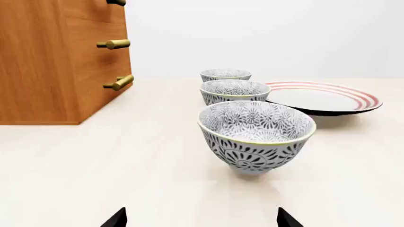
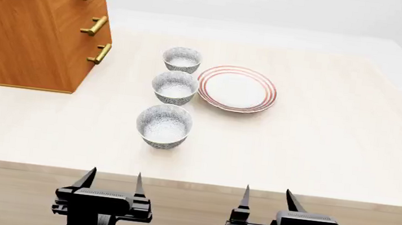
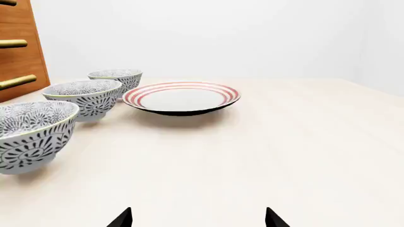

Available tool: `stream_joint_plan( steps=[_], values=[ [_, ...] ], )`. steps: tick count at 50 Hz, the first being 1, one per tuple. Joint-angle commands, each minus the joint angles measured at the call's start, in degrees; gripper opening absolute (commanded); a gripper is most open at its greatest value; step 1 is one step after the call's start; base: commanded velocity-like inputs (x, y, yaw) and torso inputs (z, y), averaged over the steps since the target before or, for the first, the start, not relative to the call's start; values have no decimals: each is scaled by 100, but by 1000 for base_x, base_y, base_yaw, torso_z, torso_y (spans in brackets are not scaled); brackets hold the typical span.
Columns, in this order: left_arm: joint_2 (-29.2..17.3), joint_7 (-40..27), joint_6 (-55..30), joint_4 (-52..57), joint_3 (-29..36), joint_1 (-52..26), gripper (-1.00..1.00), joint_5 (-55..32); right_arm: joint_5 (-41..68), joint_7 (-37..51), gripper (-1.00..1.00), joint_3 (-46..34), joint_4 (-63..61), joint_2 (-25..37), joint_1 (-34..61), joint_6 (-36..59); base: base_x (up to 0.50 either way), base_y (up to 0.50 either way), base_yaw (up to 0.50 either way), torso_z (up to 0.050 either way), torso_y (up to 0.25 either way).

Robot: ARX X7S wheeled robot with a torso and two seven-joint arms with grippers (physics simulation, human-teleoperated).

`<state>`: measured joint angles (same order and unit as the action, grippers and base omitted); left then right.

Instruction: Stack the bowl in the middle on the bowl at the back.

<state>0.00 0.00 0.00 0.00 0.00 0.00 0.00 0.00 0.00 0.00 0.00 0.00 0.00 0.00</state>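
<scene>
Pale wooden surface [image 2: 318, 148] carries three bowls in a row; middle bowl [image 2: 174, 87] stands free behind the front bowl [image 2: 163, 126], back bowl [image 2: 182, 59] beyond, both hands [image 2: 111, 184] [image 2: 267, 202] spread apart, holding nothing.

A wooden drawer chest [image 2: 33, 22] with brass handles [image 2: 93, 25], a red-ringed plate [image 2: 237, 89] and a patterned front bowl [image 2: 163, 125] stand on the pale counter [image 2: 333, 150].

Your pale wooden table [image 2: 333, 144], on it three patterned bowls in a row, the front bowl [image 2: 163, 126], the bowl in the middle [image 2: 174, 87], the bowl at the back [image 2: 182, 59], a red-ringed plate [image 2: 236, 89] just beside the middle one, a wooden drawer cabinet [image 2: 37, 20] at your left.
</scene>
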Motion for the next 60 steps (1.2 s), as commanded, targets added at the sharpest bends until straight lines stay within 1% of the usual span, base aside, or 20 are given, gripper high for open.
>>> stream_joint_plan(
  steps=[1, 8, 23, 38, 43, 49, 52, 60],
  values=[
    [-88, -139, 25, -1, 104, -11, 100, -60, 79, 118, 100, -116, -1, 90, 1, 56, 0, 0, 0, 0, 0],
    [-251, -344, 201, 8, 297, -26, 100, 20, 233, 285, 100, -252, -138, 222, -23, 208, 0, 0, 0, 0, 0],
    [-408, -420, 114, 69, 428, -31, 100, -207, 360, 386, 100, -486, -61, 381, -11, 272, 0, 9, 0, 0, 0],
    [-502, -562, 175, 37, 518, -28, 100, -297, 433, 568, 100, -598, -69, 455, 18, 247, 49, 487, 0, 0, 0],
    [-540, -596, 299, -52, 555, -88, 100, -306, 482, 755, 100, -509, -55, 453, 107, 357, 0, 0, 0, 0, 0],
    [-692, -503, -290, 229, 679, -316, 100, -321, 770, 767, 100, -414, -426, 539, 256, 958, 0, 0, 0, 0, 0],
    [-791, -438, -439, 375, 766, -516, 100, -249, 746, 855, 100, -416, -770, 649, 377, 1384, 0, 0, 0, 0, 0],
    [-1132, 103, -1167, 1124, 1054, -773, 100, -390, 1022, 513, 100, -512, -1749, 1094, 698, 2364, 0, 0, 0, 0, 0]
  ],
)
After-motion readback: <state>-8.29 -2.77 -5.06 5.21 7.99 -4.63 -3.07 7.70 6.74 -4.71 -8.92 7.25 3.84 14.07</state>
